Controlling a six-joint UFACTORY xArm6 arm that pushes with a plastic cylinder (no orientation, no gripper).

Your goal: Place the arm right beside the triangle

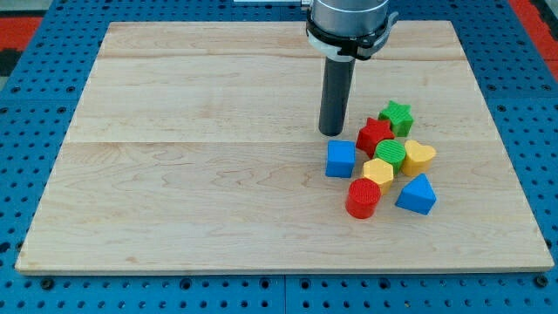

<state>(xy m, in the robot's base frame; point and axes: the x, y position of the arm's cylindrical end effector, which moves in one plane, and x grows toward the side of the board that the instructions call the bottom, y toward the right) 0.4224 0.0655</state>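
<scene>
The blue triangle block (417, 194) lies at the lower right of a cluster of blocks on the wooden board (192, 174). The cluster also holds a blue cube (341, 159), a red cylinder (363, 198), a yellow hexagon (377, 172), a green cylinder (391, 153), a yellow heart (419, 156), a red star (375, 134) and a green star (396, 116). My tip (331, 133) stands just above the blue cube and left of the red star, well up and left of the triangle.
The board lies on a blue pegboard table (35, 87). The arm's grey wrist (349, 22) hangs over the board's top edge at the view's top.
</scene>
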